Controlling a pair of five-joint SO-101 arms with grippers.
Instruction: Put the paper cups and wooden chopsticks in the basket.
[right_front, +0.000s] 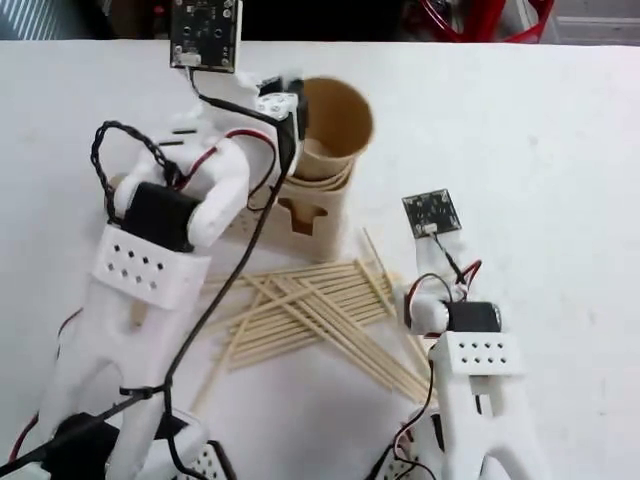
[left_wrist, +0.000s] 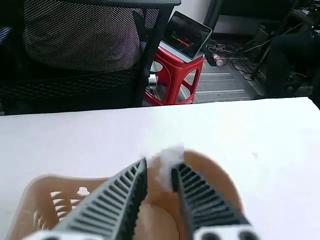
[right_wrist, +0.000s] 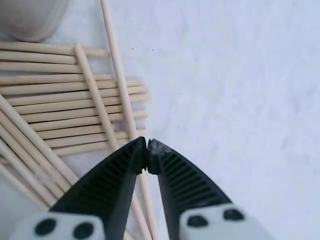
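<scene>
High view: a paper cup (right_front: 338, 112) is held over the basket (right_front: 322, 228), its rim clamped between the left gripper's (left_wrist: 159, 167) fingers. The wooden chopsticks (right_front: 300, 305) are strewn on the table (right_front: 540, 150) beside the basket, and the right gripper (right_wrist: 147, 148) is held just above them, fingertips pressed together.

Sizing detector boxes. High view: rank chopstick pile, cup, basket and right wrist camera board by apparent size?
1. chopstick pile: widest spread.
2. cup.
3. camera board: smallest.
basket: mostly hidden by the cup and the left arm; can't rank it against the cup.
</scene>
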